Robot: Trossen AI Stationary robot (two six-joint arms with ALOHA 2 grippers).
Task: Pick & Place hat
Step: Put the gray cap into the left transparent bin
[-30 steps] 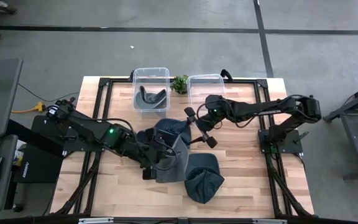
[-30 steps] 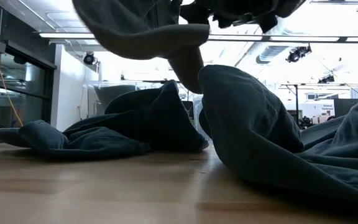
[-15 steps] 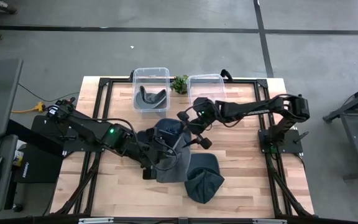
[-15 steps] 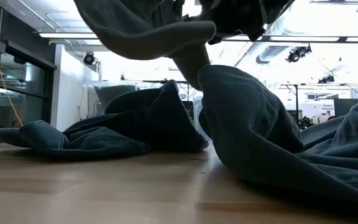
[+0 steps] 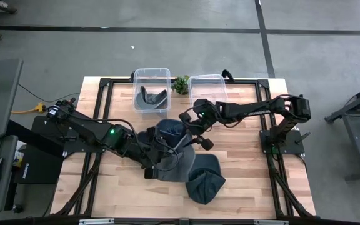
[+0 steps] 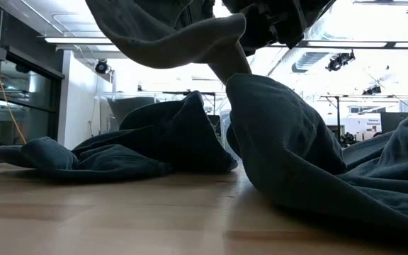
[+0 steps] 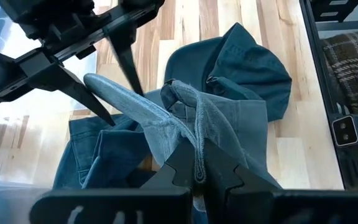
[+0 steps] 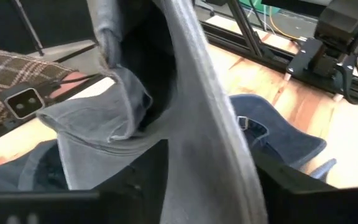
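A grey-blue hat hangs above the table's middle, with my left gripper shut on it. Its stiff brim sticks out toward my right gripper, which is open; one finger stands on each side of the brim. Under them, a dark blue hat and a dark teal hat lie flat on the wooden table. In the low view the held hat hangs above both lying hats. My left gripper pinches a bunched fold of the hat's crown between its two fingers, slanting down from the table's left. Several layers are gathered there. The hat is lifted clear of the table, brim pointing away from the fingers. My right gripper: I cannot tell whether its fingers touch the brim.
Two clear bins stand at the table's far edge. The left bin holds a dark hat, and the right bin shows nothing inside. A small green plant sits between them. Bare wood lies to the left and right of the hats.
My right gripper has gone down to the held hat, bringing its fingers to either side of the brim. In the low view the brim's tip has tipped a little upward. My left gripper has kept its hold.
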